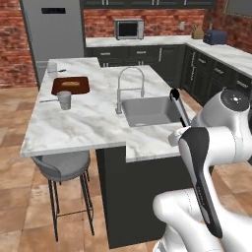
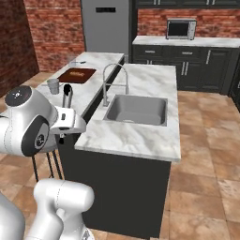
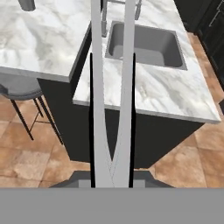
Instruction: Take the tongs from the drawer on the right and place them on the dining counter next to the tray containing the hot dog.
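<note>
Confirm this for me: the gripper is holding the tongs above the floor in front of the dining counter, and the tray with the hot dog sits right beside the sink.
Not quite. The gripper does hold the tongs short of the dining counter, but the tray with the hot dog sits at the counter's far end, well apart from the sink, beside a cup. The left base view shows it.

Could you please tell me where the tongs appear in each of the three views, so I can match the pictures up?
Left base view: the tongs rise right of centre, above the white arm, in front of the sink.
Right base view: the tongs stand at left, just above the arm's wrist, near the dining counter.
Hand view: the tongs run up the middle, from bottom to top.
Shared landmark: the sink.
</note>
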